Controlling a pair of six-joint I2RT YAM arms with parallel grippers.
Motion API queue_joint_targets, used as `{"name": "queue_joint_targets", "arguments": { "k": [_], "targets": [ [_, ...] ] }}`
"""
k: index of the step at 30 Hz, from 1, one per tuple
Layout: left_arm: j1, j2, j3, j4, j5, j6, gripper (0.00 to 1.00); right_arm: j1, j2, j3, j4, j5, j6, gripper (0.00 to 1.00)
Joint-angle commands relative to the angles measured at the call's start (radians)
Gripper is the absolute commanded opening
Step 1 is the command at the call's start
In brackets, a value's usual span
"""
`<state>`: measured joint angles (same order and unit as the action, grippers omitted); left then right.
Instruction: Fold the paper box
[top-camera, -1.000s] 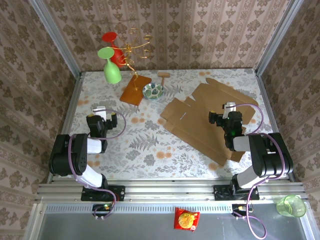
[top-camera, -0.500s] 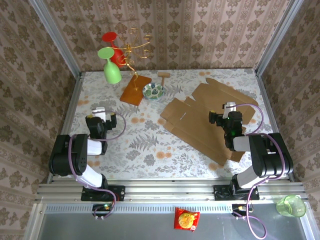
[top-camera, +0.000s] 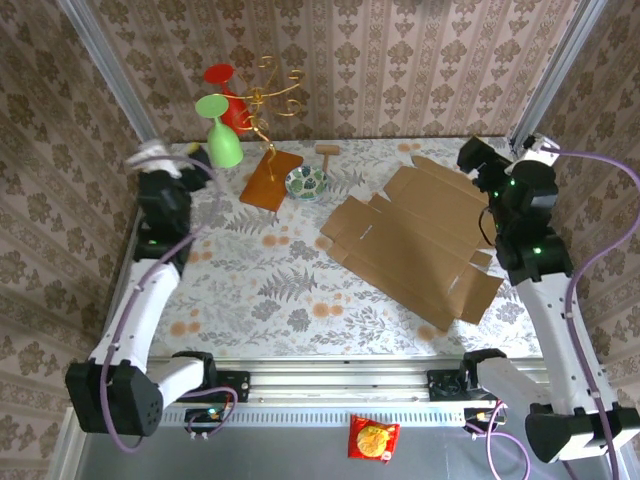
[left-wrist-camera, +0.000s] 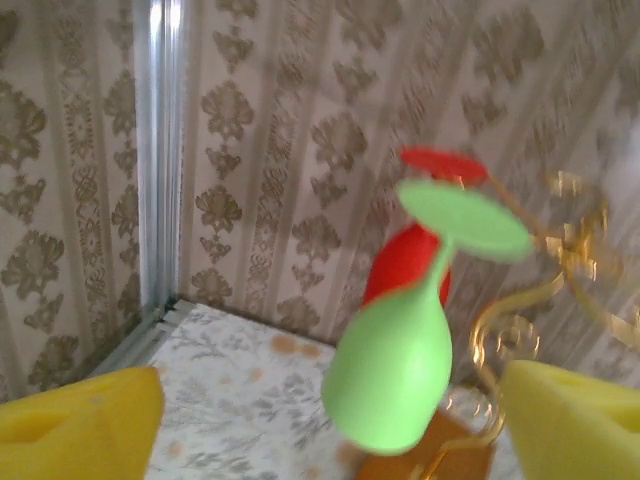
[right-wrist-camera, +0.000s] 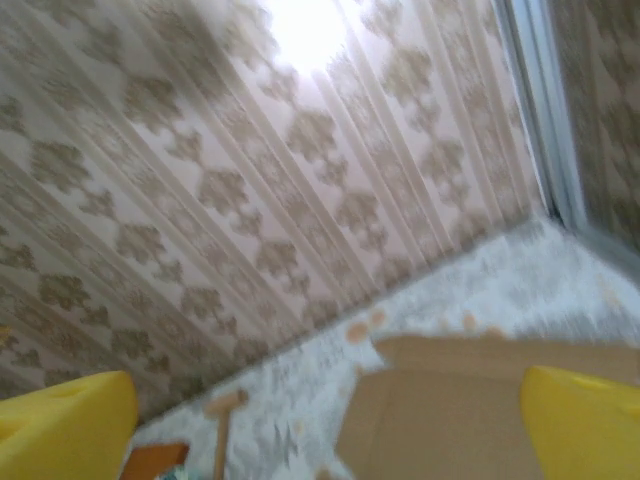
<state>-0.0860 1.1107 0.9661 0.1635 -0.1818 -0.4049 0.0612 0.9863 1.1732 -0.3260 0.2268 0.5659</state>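
Observation:
The paper box (top-camera: 415, 240) lies unfolded and flat on the right half of the table, a tan cardboard sheet with flaps and creases. Its far corner (right-wrist-camera: 450, 420) shows low in the right wrist view. My right gripper (top-camera: 475, 158) hangs raised over the box's far right corner, clear of the cardboard. Its yellow fingers (right-wrist-camera: 65, 425) stand wide apart, so the gripper (right-wrist-camera: 325, 430) is open and empty. My left gripper (top-camera: 150, 158) is raised at the table's far left corner, far from the box. It (left-wrist-camera: 330, 430) is open too, with nothing between its yellow fingers (left-wrist-camera: 80, 420).
A green glass (top-camera: 222, 135) and a red glass (top-camera: 228, 95) hang on a gold wire stand (top-camera: 275, 90) with a wooden board (top-camera: 271, 180) at the back left. Just ahead of my left gripper is the green glass (left-wrist-camera: 400, 350). A patterned bowl (top-camera: 305, 182) and a small mallet (top-camera: 327, 150) sit nearby.
Both arms have risen from their folded rest low over the table and reached toward the back, the left to the far left corner, the right over the box's far right corner.

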Motion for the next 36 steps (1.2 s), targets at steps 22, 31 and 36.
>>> {"name": "queue_joint_targets", "arguments": {
  "k": [22, 31, 36],
  "targets": [
    [-0.614, 0.561, -0.117, -0.008, 0.444, -0.653, 0.59, -0.035, 0.204, -0.332, -0.355, -0.522, 0.254, 0.56],
    [-0.604, 0.702, -0.051, 0.090, 0.476, -0.648, 0.56, -0.037, 0.134, -0.373, -0.357, -0.547, 0.284, 0.56],
    [-0.595, 0.720, -0.027, 0.072, 0.458, -0.609, 0.54, -0.037, 0.103, -0.397, -0.360, -0.563, 0.293, 0.57]
  ]
}}
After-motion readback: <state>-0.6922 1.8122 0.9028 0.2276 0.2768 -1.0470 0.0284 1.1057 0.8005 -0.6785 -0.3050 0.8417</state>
